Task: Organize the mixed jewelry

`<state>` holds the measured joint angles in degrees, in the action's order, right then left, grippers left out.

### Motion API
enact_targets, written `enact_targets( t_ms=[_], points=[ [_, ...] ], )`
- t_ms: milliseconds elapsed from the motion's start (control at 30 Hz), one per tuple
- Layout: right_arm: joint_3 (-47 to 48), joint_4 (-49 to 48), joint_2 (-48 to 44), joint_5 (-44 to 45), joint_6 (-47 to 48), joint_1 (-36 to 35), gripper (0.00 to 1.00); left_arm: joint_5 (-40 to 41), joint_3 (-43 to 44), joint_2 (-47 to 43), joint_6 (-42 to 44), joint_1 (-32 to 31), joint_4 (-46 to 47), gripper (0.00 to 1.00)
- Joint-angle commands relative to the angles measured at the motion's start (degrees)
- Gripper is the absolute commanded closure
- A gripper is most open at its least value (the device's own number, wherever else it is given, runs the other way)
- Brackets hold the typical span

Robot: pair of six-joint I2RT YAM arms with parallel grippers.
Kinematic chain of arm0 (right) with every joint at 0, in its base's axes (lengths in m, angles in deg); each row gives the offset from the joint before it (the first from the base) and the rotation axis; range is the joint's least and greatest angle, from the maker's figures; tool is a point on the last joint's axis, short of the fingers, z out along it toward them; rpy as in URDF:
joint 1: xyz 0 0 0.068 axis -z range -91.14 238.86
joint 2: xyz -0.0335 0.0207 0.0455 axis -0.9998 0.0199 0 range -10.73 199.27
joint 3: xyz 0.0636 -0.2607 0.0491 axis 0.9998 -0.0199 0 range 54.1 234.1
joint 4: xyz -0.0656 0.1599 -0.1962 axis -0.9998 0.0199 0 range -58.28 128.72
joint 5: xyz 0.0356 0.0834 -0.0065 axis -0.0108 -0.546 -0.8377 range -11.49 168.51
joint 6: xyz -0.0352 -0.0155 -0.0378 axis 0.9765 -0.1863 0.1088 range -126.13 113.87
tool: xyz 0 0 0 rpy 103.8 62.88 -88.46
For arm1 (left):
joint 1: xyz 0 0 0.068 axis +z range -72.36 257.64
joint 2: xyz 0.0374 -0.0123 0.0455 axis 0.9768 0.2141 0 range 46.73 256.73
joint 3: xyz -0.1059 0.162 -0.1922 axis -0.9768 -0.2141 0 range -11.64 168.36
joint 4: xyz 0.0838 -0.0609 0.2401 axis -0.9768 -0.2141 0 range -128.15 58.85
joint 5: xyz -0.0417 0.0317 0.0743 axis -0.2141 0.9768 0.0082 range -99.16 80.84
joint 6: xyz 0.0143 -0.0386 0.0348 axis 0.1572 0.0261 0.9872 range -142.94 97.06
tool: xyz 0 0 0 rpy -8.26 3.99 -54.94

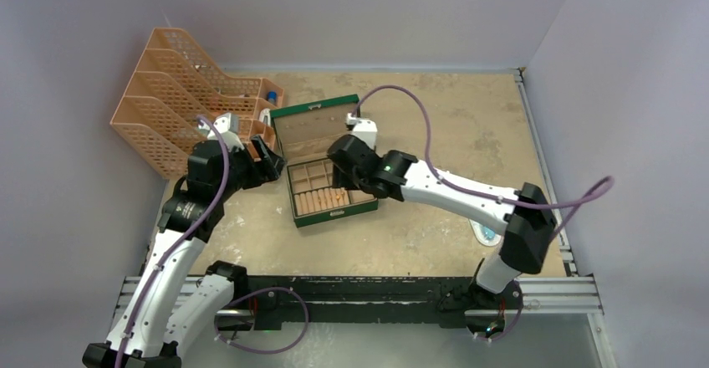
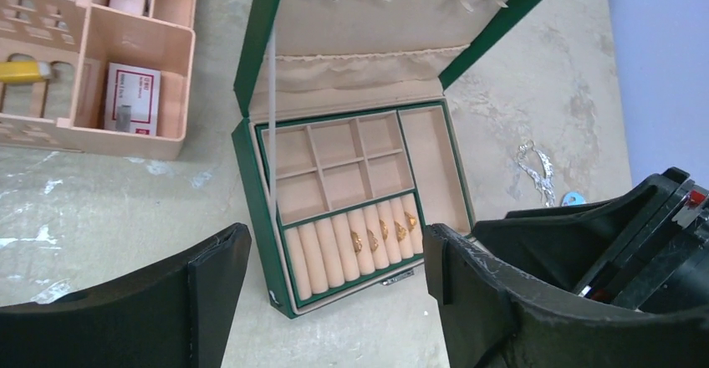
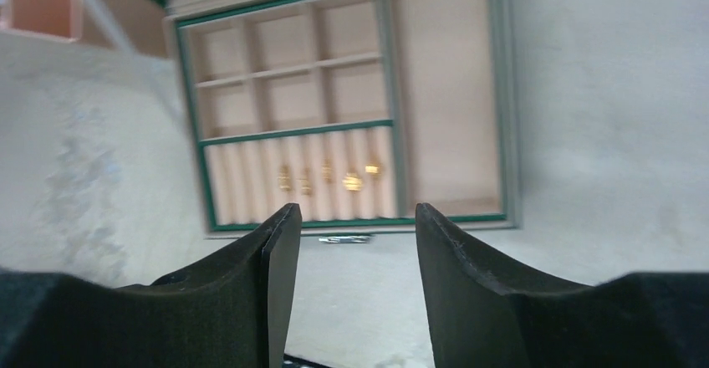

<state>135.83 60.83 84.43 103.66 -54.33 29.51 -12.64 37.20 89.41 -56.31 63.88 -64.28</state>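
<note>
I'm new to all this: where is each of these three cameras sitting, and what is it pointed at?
Top external: fixed above and behind the arms, looking down on the table; both arms show, reaching toward the green box.
Left wrist: on the left arm, looking past the open left gripper at the box and the silvery chain beside it.
Right wrist: on the right arm, looking down through the open right gripper at the box.
Shared: both wrist views show the gold rings in the box's rolls.
</note>
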Motion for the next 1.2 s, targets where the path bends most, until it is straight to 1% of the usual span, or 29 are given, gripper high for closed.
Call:
enact_targets(
  t_ms=[0, 133, 233, 333, 433, 600, 733, 967, 1167],
  points=[
    [-8.35, 0.20, -9.22, 7.81, -3.14, 4.02, 0.44, -4.24, 1.09, -0.94, 2.14, 0.44, 3.26, 0.24],
    [-17.54, -2.84, -17.25, 7.30, -3.44, 12.76, 0.46, -9.99, 1.68, -1.67, 3.03, 0.43, 3.88, 0.24],
    [-22.70, -5.64, -20.53, 6.69, -2.66, 19.46, 0.47, -14.04, 2.16, -1.57, 2.62, 0.41, 3.45, 0.25],
    [-25.93, -9.26, -20.47, 4.30, -0.43, 26.50, 0.46, -17.31, 2.40, -1.48, 1.40, 0.46, 2.84, 0.25],
    [-26.60, -12.78, -17.56, 2.04, 2.00, 30.67, 0.45, -20.91, 2.15, -0.86, 0.46, 0.41, 2.72, 0.25],
    [-23.83, -12.56, -8.60, 2.42, 3.51, 33.81, 0.45, -29.20, 2.09, 1.94, 1.54, 0.45, 3.01, 0.25],
    [-23.30, -14.06, -4.56, 1.73, 5.22, 35.76, 0.45, -34.83, 1.54, 3.47, 2.22, 0.40, 3.94, 0.26],
    [-23.16, -14.96, 0.05, 0.08, 6.44, 37.82, 0.36, -36.04, -0.78, 3.73, 2.38, 0.40, 6.07, 0.26],
    [-26.38, -17.68, 0.67, -6.15, 6.87, 39.98, 0.33, -36.59, -1.98, 4.56, 3.28, 0.40, 7.18, 0.26]
  ],
)
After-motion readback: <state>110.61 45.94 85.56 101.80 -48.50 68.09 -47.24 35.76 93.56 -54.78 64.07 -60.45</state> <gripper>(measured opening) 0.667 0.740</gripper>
